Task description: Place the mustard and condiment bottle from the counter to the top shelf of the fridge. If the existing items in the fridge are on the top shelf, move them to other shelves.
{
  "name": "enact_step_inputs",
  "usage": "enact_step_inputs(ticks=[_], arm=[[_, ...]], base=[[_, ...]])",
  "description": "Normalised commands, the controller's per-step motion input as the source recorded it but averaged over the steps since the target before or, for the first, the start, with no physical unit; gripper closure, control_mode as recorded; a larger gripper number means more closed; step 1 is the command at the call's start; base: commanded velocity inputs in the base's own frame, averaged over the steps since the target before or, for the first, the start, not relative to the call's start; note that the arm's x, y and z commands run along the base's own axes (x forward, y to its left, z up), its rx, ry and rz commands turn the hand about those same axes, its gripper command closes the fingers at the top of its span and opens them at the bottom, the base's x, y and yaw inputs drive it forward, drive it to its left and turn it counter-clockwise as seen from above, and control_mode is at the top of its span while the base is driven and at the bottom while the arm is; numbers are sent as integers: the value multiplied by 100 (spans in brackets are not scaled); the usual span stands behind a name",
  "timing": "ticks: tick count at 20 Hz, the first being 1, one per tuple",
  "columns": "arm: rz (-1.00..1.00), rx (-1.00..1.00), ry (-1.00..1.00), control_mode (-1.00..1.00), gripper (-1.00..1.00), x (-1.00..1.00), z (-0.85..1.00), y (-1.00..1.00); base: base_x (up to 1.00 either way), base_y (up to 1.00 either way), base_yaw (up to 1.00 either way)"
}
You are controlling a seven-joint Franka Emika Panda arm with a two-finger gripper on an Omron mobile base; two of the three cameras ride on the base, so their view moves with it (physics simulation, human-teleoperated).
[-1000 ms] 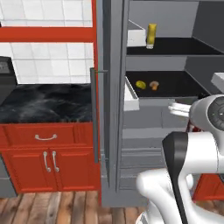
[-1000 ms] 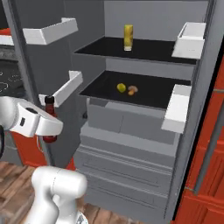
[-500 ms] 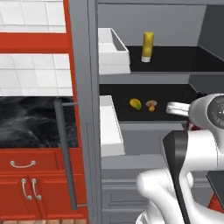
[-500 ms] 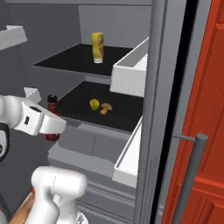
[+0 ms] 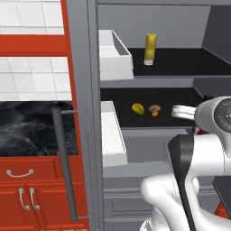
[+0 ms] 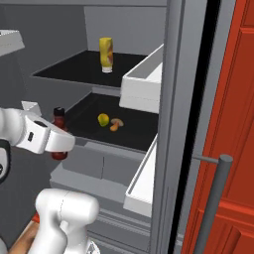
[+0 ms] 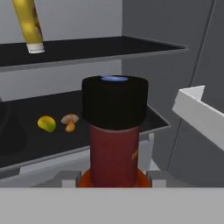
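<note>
Hand view is showing the gripper (image 7: 113, 180) clamping the condiment bottle (image 7: 114, 135), a dark red bottle with a black cap, standing upright before the open fridge (image 6: 64, 94). Beyond it, the mustard (image 6: 105, 53) is sitting cap-down on the top shelf (image 6: 74, 69), while the yellow-green fruit (image 6: 103, 119) and tan mushroom piece (image 6: 116, 124) are lying side by side on the shelf below (image 6: 134, 130).

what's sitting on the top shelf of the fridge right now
Just the mustard, standing cap-down on the black top shelf. The shelf's far left end is cut off from the hand view.
</note>
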Motion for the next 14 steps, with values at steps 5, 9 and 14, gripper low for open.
enact_step_inputs(ticks=[5,9,14], arm=[[0,0,0,-100,100,14,69,-48],[4,-4,-1,-100,100,32,66,-38],[12,-6,-7,-100,100,83,52,-9]], base=[[0,0,0],[0,0,0],[0,0,0]])
